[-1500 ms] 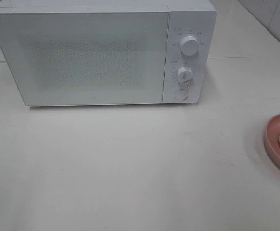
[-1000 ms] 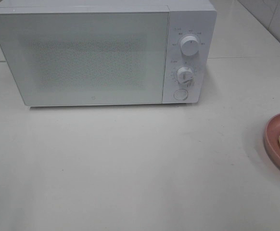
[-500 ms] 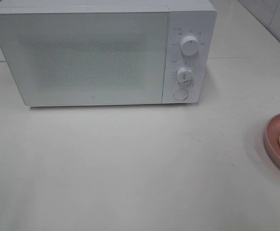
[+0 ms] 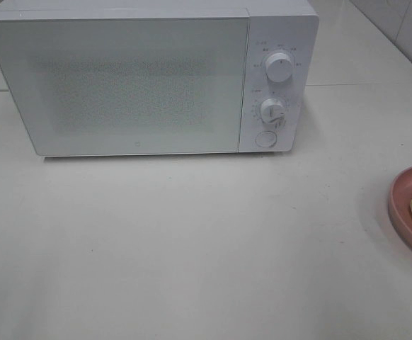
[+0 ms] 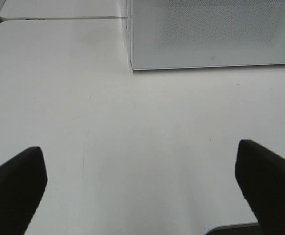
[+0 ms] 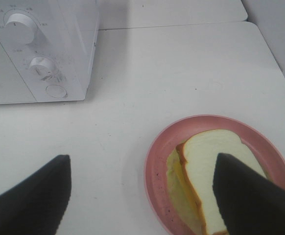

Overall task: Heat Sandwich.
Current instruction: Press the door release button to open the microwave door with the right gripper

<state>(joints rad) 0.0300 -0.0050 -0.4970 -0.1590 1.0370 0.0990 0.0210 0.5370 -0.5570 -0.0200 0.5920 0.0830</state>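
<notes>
I see my left gripper point(image 5: 140, 169) spread fully wide over bare table point(image 5: 132, 122), holding and touching nothing; my right gripper point(image 6: 140, 169) also stands wide open and empty, one finger in front of the sandwich point(image 6: 201, 161); the sandwich lies on the pink plate point(image 6: 154, 161) at the table's right edge, well apart from the closed white microwave point(image 4: 121, 85).

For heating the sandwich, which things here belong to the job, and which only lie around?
Belong to the job:
sandwich
pink plate under it
white microwave, door shut

Only lying around:
nothing loose; just the white table bearing everything
</notes>
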